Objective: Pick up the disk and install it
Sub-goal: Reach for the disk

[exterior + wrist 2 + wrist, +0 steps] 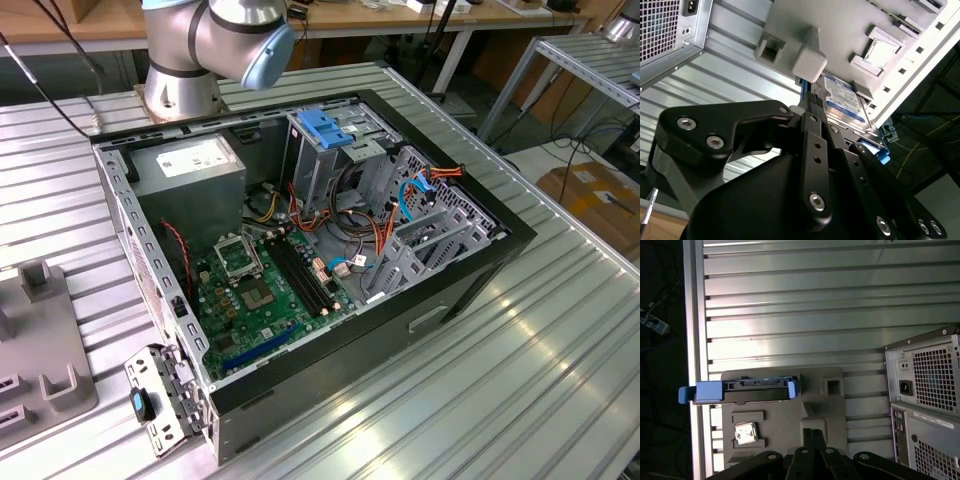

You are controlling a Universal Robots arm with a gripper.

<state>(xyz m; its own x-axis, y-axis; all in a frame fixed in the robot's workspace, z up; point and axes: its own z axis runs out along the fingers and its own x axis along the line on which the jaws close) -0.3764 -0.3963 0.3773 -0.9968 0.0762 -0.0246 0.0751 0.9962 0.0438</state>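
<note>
One disk stood on edge in the gray holder, nine o'clock from the computer case in the exterior view; my gripper hovered near it, narrow and empty.

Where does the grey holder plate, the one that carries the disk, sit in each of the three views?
Exterior view: the grey holder plate lies at the exterior view's left edge, on the ribbed table.
Second wrist view: the plate has the disk in it.
First wrist view: the plate carries the disk, at the table's edge.
Shared landmark: the computer case, beside the plate in all three.
</note>
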